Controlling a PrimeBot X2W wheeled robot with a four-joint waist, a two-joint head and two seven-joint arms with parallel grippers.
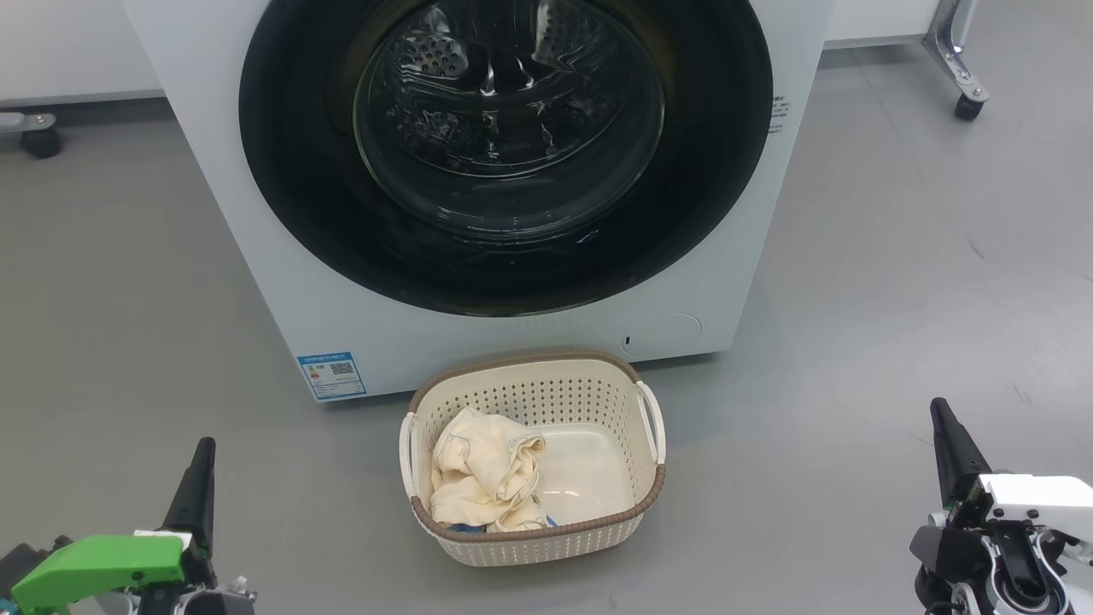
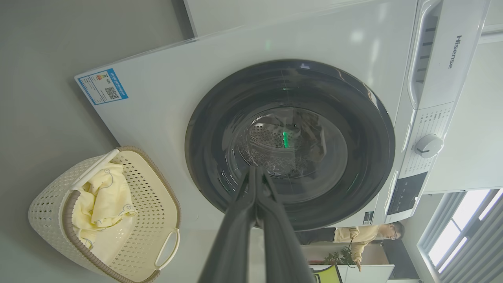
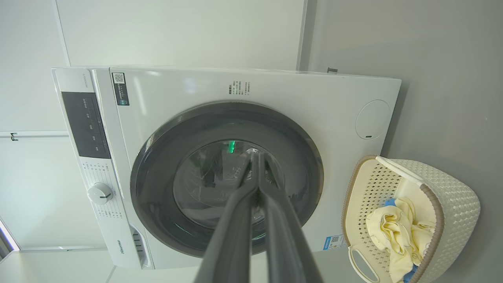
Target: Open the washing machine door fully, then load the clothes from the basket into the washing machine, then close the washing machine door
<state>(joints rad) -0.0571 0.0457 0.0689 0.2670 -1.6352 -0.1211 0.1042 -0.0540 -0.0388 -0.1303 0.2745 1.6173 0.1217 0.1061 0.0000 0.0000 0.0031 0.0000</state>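
The white washing machine (image 1: 256, 282) stands ahead, its round black-rimmed washing machine door (image 1: 504, 154) shut flat against the front. On the grey floor before it sits the cream basket (image 1: 546, 538), holding the crumpled cream-yellow clothes (image 1: 482, 474) in its left half. My left gripper (image 1: 203, 453) is low at the left, shut and empty, well short of the basket. Low at the right, my right gripper (image 1: 939, 410) is shut and empty too. In the wrist views the left gripper (image 2: 256, 171) and right gripper (image 3: 256, 157) point at the door (image 2: 290, 145) (image 3: 228, 177), fingers pressed together.
A blue label sticker (image 1: 331, 376) marks the machine's lower left corner. Caster wheels stand at the far left (image 1: 38, 137) and far right (image 1: 969, 102). A person (image 2: 369, 236) stands beyond the machine in the left wrist view. Open grey floor lies on both sides of the basket.
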